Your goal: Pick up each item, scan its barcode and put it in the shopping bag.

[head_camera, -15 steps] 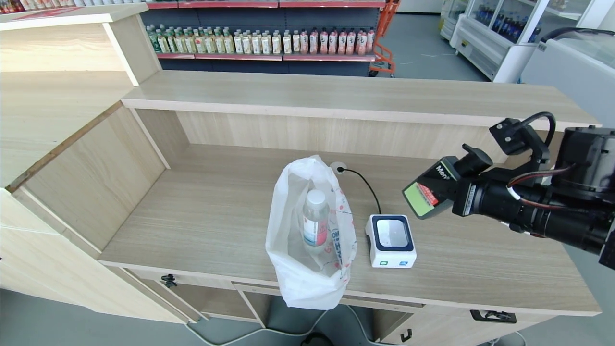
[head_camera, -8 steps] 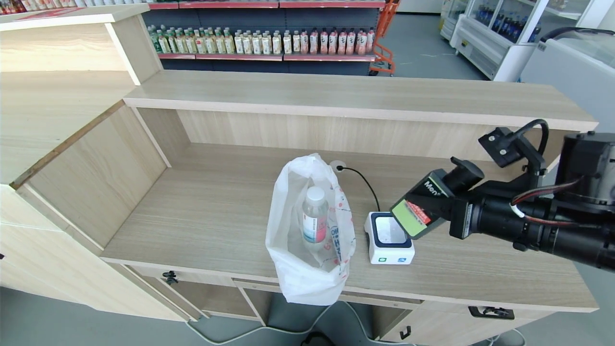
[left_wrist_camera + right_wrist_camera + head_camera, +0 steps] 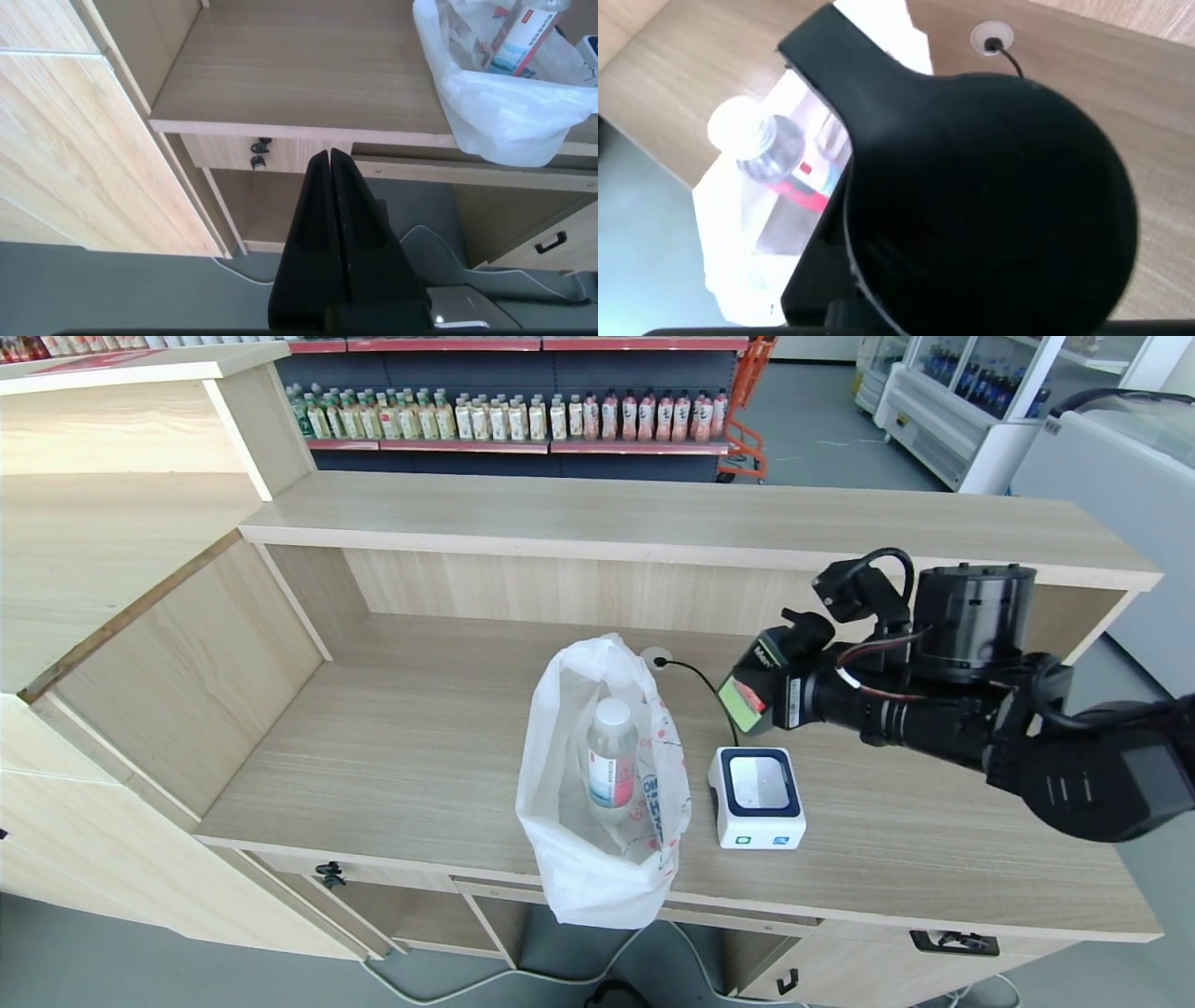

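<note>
R gripper [image 3: 782,674] clamped on dark box [image 3: 744,698], above scanner's [image 3: 756,798] far edge. Shopping bag [image 3: 546,775] lies left & nearer, mouth up. L gripper [image 3: 331,159] fingers together, raised, well off.

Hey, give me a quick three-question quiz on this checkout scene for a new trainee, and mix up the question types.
1. True or false: the bottle stands inside the shopping bag.
2. Which end effector holds the box? A) left B) right
3. Fill in: on the counter, the scanner sits on the bag's ____ side, going by the robot's own sides.
Key: 1 true; 2 B, the right end effector; 3 right.
</note>
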### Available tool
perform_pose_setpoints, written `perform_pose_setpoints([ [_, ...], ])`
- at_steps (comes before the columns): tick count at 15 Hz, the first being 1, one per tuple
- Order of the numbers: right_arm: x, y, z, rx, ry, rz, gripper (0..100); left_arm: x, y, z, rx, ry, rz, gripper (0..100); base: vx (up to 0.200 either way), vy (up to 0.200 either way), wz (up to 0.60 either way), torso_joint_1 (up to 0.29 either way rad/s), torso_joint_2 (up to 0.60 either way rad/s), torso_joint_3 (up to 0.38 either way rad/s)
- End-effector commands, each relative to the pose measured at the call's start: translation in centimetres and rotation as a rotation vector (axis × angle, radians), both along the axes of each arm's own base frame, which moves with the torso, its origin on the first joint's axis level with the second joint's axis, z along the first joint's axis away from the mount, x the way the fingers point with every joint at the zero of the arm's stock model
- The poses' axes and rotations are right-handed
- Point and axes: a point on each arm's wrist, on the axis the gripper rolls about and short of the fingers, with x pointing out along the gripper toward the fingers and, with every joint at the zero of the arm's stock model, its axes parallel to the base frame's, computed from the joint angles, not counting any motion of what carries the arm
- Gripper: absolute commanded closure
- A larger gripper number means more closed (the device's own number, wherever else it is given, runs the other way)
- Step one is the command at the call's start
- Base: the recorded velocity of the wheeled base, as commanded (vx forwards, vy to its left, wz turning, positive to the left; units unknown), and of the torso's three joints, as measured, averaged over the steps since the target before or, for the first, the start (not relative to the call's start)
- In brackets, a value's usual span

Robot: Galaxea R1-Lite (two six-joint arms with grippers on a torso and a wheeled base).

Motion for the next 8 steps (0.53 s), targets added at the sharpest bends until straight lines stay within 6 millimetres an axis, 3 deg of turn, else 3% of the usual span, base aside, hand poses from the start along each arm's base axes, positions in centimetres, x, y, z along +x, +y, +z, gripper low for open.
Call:
perform_pose_setpoints([
  [1, 3.7, 1.6, -2.4, -0.025, 0.02, -0.042, 100, 0.0, 0.0, 0.0, 0.0, 0.0, 0.0, 100, 0.0, 0.0, 0.0, 0.0, 0.0, 0.0],
  [2, 6.2, 3.4, -3.7, -0.025, -0.001, -0.03, 100, 0.0, 0.0, 0.0, 0.0, 0.0, 0.001, 100, 0.0, 0.0, 0.0, 0.0, 0.0, 0.0],
  [3, 7.1, 4.5, -4.4, -0.034, -0.008, -0.008, 100, 0.0, 0.0, 0.0, 0.0, 0.0, 0.0, 100, 0.0, 0.0, 0.0, 0.0, 0.0, 0.0],
  [8, 9.8, 8.1, -6.6, -0.039, -0.035, 0.071, 100, 0.0, 0.0, 0.0, 0.0, 0.0, 0.0, 100, 0.0, 0.0, 0.0, 0.0, 0.0, 0.0],
])
